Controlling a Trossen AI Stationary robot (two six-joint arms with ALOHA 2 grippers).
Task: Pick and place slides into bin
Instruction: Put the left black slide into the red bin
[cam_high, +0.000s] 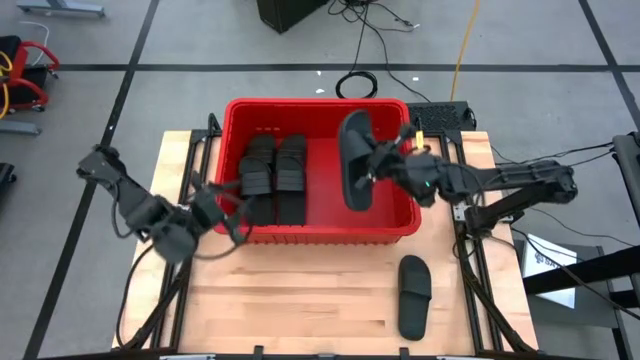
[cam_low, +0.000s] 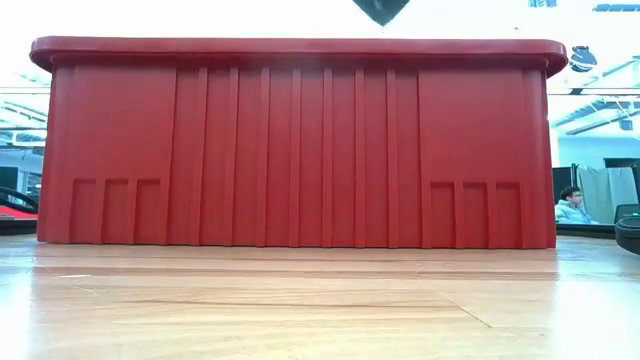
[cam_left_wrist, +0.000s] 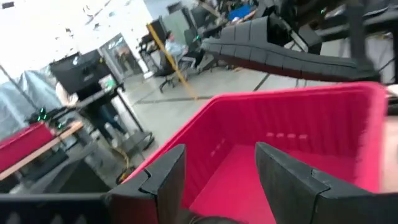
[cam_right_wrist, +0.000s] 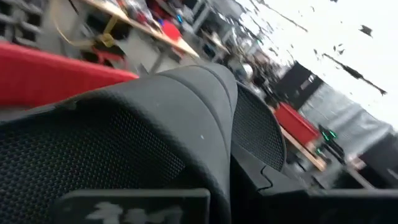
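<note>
Black rubbery slide (cam_high: 355, 160) is hanging over the ribbed red plastic bin (cam_high: 330, 232), pinched by the right gripper (cam_high: 385, 160); overhead is showing it whole. Left gripper (cam_high: 228, 212) is waiting spread at the bin's near-left corner.

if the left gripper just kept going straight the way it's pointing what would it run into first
Likely not the bin: the left gripper points almost level, fingers open, over the near rim and above its red interior. Depth is unclear, so what comes first cannot be told.
</note>
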